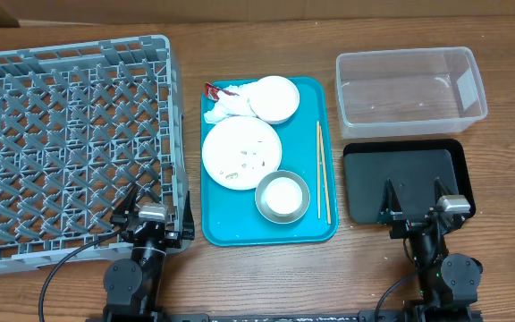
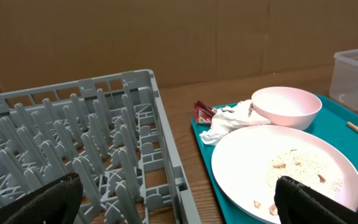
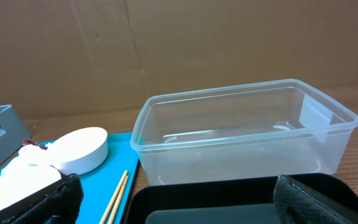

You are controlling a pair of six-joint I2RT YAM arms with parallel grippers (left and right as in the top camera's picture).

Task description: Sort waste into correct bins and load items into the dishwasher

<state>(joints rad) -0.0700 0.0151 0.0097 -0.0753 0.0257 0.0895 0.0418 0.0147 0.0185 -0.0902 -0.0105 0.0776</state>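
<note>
Gleaming clear tub [image 1: 409,89], matte blk tray [image 1: 401,165]

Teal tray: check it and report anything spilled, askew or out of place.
Brown food scraps are scattered over the pale round plate at the middle of the teal rectangular tray. A crumpled white paper napkin and small red wrapper lie loose at its far left corner, beside the pale bowl. Nothing else stands out.

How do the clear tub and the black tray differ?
The clear tub is see-through; the black tray is opaque. The clear tub has tall walls; the black tray is shallow. The clear tub sits farther back, the black tray nearer. Both are rectangular and empty.
</note>
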